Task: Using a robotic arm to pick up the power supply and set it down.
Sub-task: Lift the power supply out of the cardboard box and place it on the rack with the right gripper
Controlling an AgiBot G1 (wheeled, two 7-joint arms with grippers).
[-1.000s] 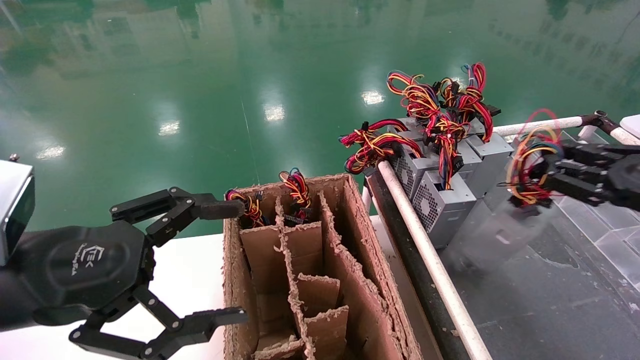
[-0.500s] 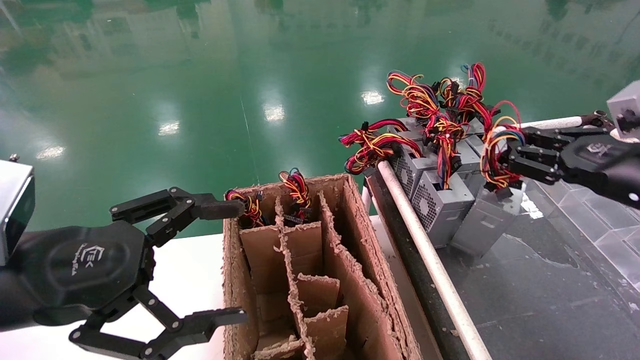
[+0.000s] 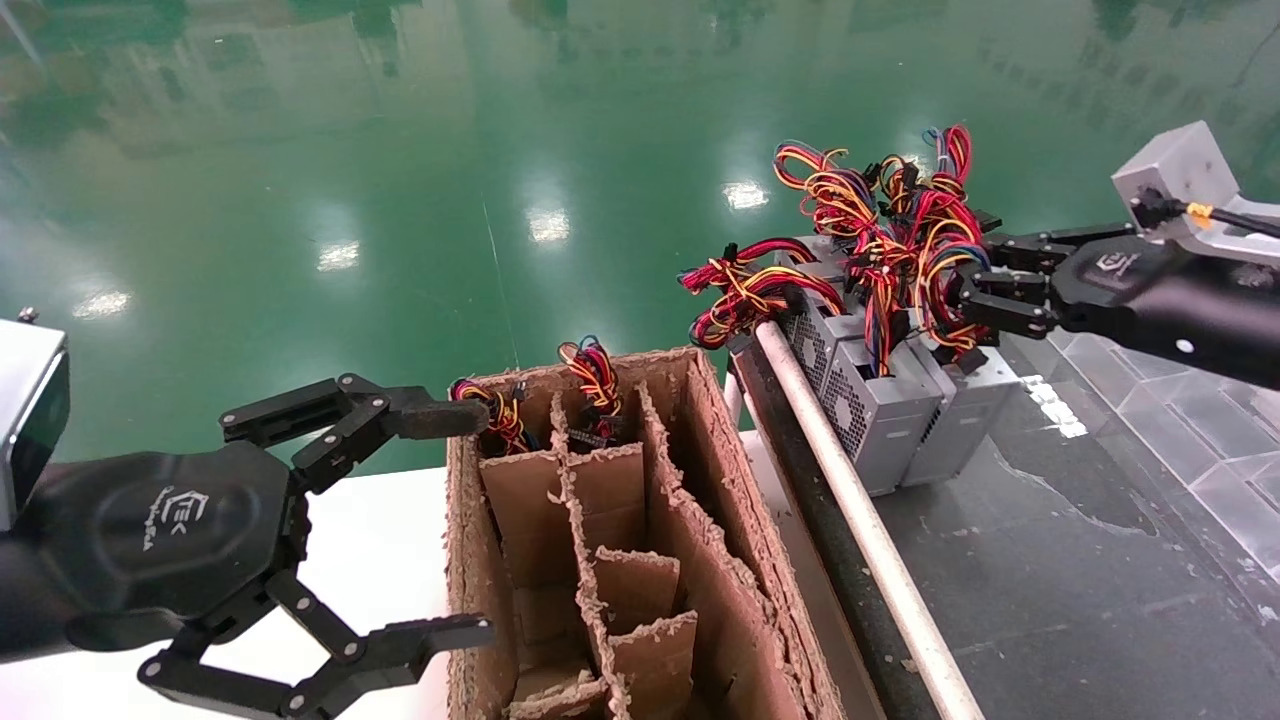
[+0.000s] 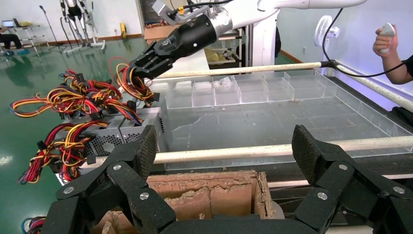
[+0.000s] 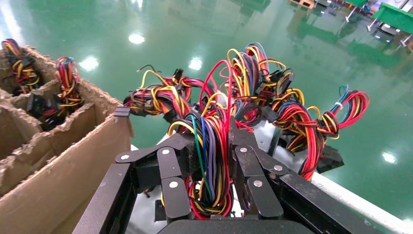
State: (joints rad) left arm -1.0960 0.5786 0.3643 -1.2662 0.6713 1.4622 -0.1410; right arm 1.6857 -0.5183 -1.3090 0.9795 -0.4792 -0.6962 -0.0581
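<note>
Since a second ago I've swung the power supply (image 3: 965, 415) in from the right, and now it stands on the dark tray floor (image 3: 1080, 560), touching the row of other grey power supplies (image 3: 870, 395) beside the white rail (image 3: 850, 500). My right gripper (image 3: 950, 292) has its jaws clamped on the wire bundle (image 5: 212, 156) — red, yellow, blue and black strands squeezed between them, plain in the right wrist view. The box hangs under that bundle, its base looking to be down on the tray, though I cannot tell for certain that its full weight is resting.

So, as I judge it: pick-up done, carry done, placing all but finished. What's left is to let go of the wires and draw clear without dragging the loops along.

My left gripper (image 3: 330, 545) waits with jaws wide apart over the white table (image 3: 380, 560), just beside the cardboard box (image 3: 600, 560) with its dividers, two wire bundles poking from the far cells.
</note>
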